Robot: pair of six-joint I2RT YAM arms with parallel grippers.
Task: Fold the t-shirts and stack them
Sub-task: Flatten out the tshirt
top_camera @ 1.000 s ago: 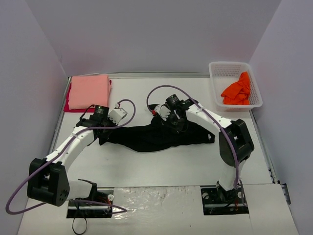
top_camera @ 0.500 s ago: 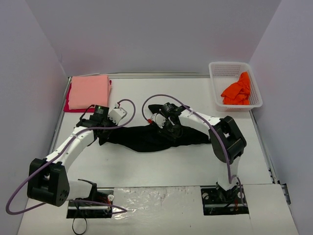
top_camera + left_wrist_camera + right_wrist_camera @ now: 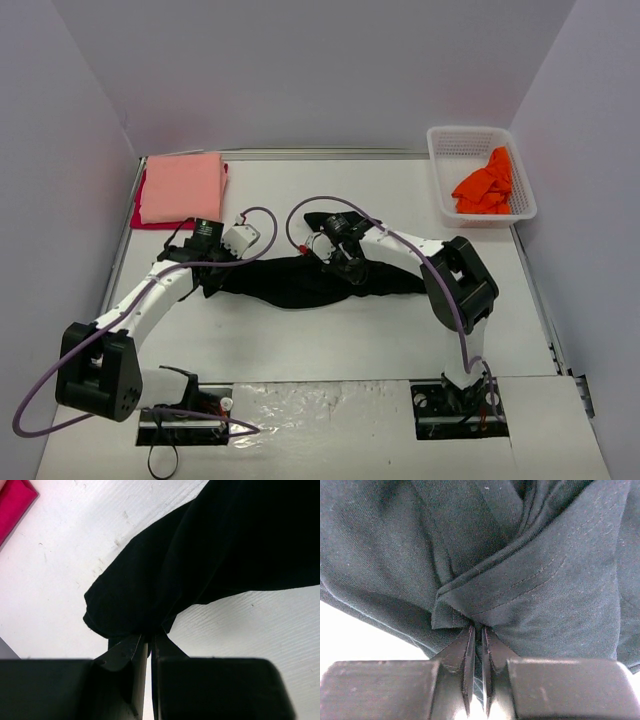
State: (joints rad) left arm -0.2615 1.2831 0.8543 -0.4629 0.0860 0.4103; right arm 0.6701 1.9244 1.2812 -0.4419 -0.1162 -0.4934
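The black t-shirt (image 3: pixel 300 283) lies bunched in a long strip across the middle of the table. My left gripper (image 3: pixel 208 277) is shut on its left end; in the left wrist view the cloth (image 3: pixel 225 545) is pinched at the gripper (image 3: pixel 150 637). My right gripper (image 3: pixel 346 266) is shut on a fold near the shirt's middle; the right wrist view shows a stitched hem fold (image 3: pixel 520 575) caught in the gripper (image 3: pixel 476 628). A folded salmon-pink t-shirt (image 3: pixel 182 186) rests on a red one (image 3: pixel 141 214) at the back left. The orange t-shirt (image 3: pixel 485 184) lies crumpled in the basket.
The white mesh basket (image 3: pixel 478 132) stands at the back right corner against the right wall. Grey walls close in the table on three sides. A corner of the red shirt (image 3: pixel 12 500) shows in the left wrist view. Purple cables loop above both arms.
My right gripper has moved left and lower onto the black shirt and has shut on a fold of it. The shirt's right end has drawn in. The left arm has barely moved.
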